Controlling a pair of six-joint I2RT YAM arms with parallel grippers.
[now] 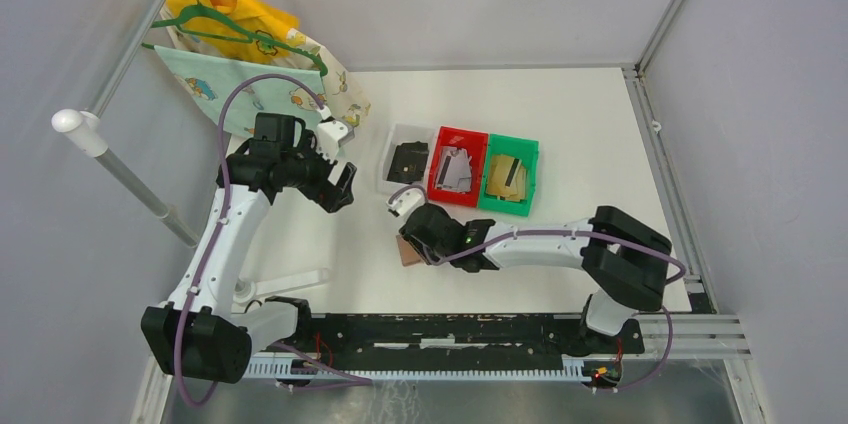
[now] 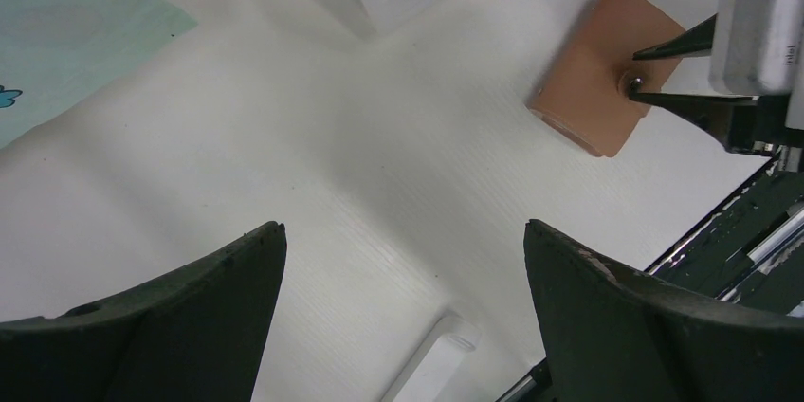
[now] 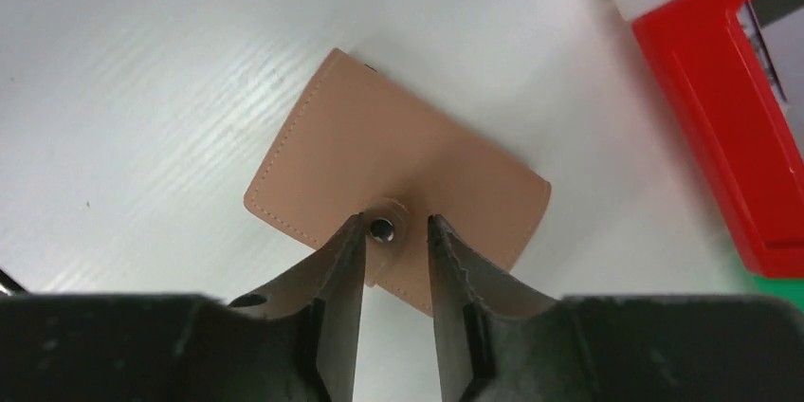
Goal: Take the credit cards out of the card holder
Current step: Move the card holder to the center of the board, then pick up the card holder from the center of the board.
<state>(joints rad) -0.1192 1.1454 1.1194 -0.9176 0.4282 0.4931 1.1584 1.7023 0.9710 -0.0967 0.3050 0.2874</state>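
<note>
White table (image 1: 590, 124) carries the brown card holder (image 1: 407, 253), folded shut, its inside hidden, near three bins (image 1: 460, 169). From above, the right arm stretches low to the left, the right tool (image 1: 413, 244) over the holder. The bent left arm keeps the left tool (image 1: 342, 185) well apart from it.

Left wrist view: its fingers stand wide apart.

Right wrist view: the fingers are narrow, one at each side of the snap tab (image 3: 384, 228). They do not pinch it.

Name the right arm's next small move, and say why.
Probably close the right gripper on the snap tab and lift to unsnap it: the holder lies closed, no cards showing, and the fingers flank the tab.
</note>
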